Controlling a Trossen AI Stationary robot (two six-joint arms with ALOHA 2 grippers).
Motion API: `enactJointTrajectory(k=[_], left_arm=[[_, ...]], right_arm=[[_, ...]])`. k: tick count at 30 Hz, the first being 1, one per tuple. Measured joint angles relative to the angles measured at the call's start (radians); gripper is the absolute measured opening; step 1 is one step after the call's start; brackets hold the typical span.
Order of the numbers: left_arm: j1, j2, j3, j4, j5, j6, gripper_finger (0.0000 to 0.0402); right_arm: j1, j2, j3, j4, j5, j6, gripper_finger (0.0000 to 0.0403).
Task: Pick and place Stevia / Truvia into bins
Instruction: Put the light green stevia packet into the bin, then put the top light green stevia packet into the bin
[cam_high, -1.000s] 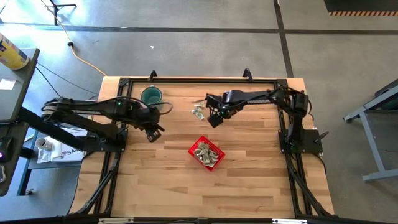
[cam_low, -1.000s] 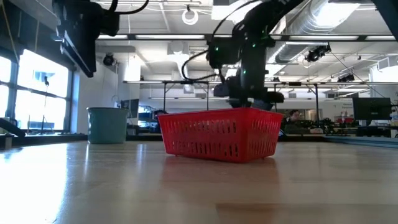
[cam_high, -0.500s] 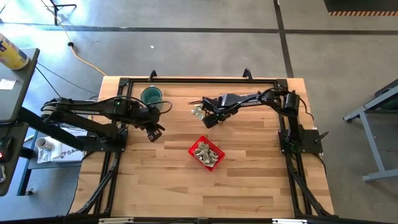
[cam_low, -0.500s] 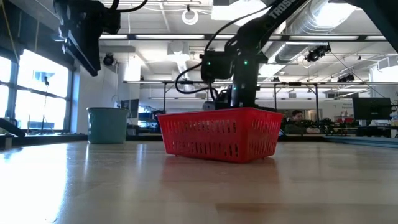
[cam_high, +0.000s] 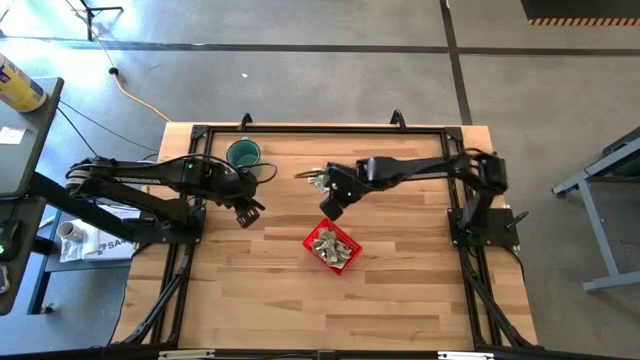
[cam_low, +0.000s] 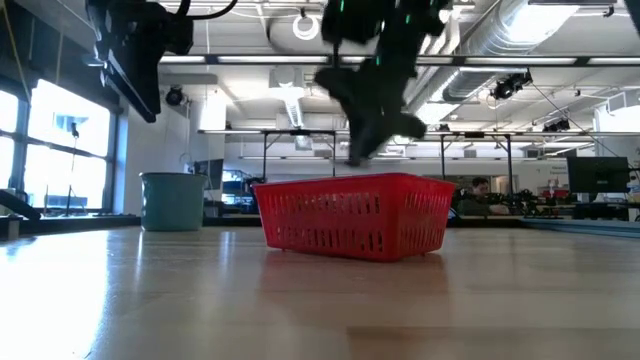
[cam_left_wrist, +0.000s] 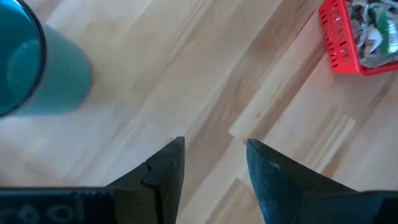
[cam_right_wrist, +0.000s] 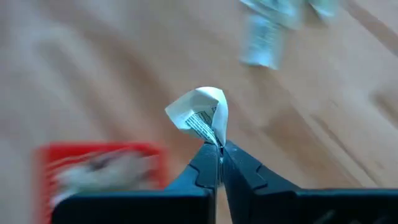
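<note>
Right tool (cam_right_wrist: 219, 155) pinching a sachet (cam_right_wrist: 200, 116), red basket (cam_high: 333, 248) holding sachets

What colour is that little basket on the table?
Red, with mesh-like walls: the basket shows best in the low view.

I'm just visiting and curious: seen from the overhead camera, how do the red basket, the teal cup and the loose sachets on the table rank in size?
1. Red basket, largest.
2. Teal cup, smaller.
3. Loose sachets, a partly hidden pile; it looks smallest, though not surely.

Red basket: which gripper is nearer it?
Right. The right gripper, pinching a sachet, hovers just beyond the basket; the left gripper waits farther off by the cup.
</note>
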Motion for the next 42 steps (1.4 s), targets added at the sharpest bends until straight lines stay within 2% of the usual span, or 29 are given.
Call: enactJointTrajectory(k=[3,6,8,11,14,20,23,27,30,34,39,42], left_arm=[[0.0,0.0,0.0,0.005,-0.048,0.039,0.0205],[0.0,0.0,0.0,0.039,-0.096,0.079,0.0205],[0.004,0.0,0.0,0.079,-0.101,0.122,0.0205],[0.029,0.006,0.0,0.146,-0.084,0.188,0.0205],[0.069,0.039,0.0,0.205,-0.016,0.236,0.0205],[0.19,0.167,0.0,0.367,0.205,0.391,0.0205],[0.235,0.231,0.0,0.465,0.244,0.445,0.0205],[0.292,0.326,0.02,0.587,0.254,0.512,0.0205],[0.336,0.425,0.108,0.606,0.253,0.56,0.0205],[0.376,0.596,0.28,0.547,0.234,0.611,0.0205],[0.402,0.851,0.543,0.32,0.21,0.625,0.0205],[0.402,0.988,0.679,0.207,0.138,0.643,0.0205]], right_arm=[[0.06,-0.026,0.041,0.071,-0.105,-0.014,0.0015],[0.12,-0.016,0.063,0.071,-0.221,0.009,0.0019],[0.164,0.003,0.064,0.042,-0.225,0.033,0.002],[0.223,0.033,0.058,-0.044,-0.132,0.085,0.0029],[0.264,0.025,0.064,-0.013,-0.048,0.154,0.0061],[0.309,-0.017,0.079,-0.052,0.079,0.263,0.0175],[0.331,-0.034,0.116,-0.152,0.125,0.277,0.0233],[0.378,-0.039,0.198,-0.374,0.279,0.351,0.0284],[0.401,-0.047,0.25,-0.532,0.351,0.427,0.0299],[0.41,-0.049,0.274,-0.64,0.357,0.464,0.0302],[0.408,-0.051,0.27,-0.685,0.347,0.49,0.0302],[0.408,-0.051,0.259,-0.688,0.345,0.501,0.0302]])
